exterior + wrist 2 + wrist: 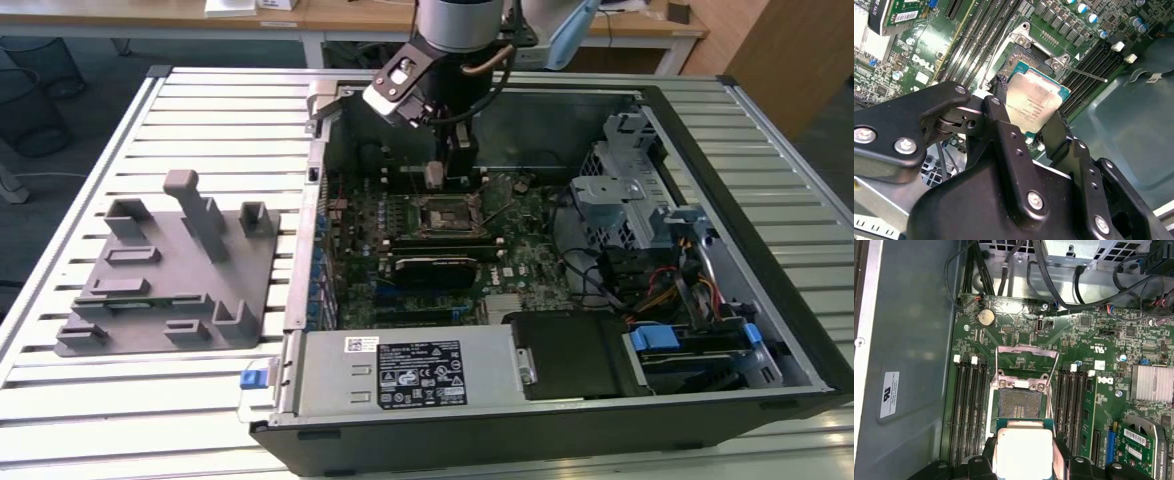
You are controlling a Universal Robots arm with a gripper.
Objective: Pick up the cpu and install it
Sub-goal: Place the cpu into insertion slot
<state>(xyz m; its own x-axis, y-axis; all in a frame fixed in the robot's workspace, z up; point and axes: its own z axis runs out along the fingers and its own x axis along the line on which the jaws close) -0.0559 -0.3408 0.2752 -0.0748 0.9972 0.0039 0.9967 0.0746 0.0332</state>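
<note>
In both wrist views my gripper (1029, 122) (1024, 462) is shut on the cpu (1036, 102) (1024, 450), a flat square chip with a pale silvery top, its black fingers (1000, 117) pressing two opposite edges. The chip hangs a little above the motherboard, just short of the open socket (1019, 402) (1026, 55), whose metal load frame (1026, 351) is flipped up. The socket's contact field is bare. In the exterior view the gripper (450, 172) reaches down into the open computer case, close over the socket (447, 213).
Memory slots (966, 410) flank the socket on both sides. A heatsink (1151, 382) and an expansion card (1146, 442) sit nearby. The case holds a power supply (414, 372), a drive cage (627, 190) and cables (667, 290). A grey fixture tray (160, 275) lies outside the case, at the exterior view's left.
</note>
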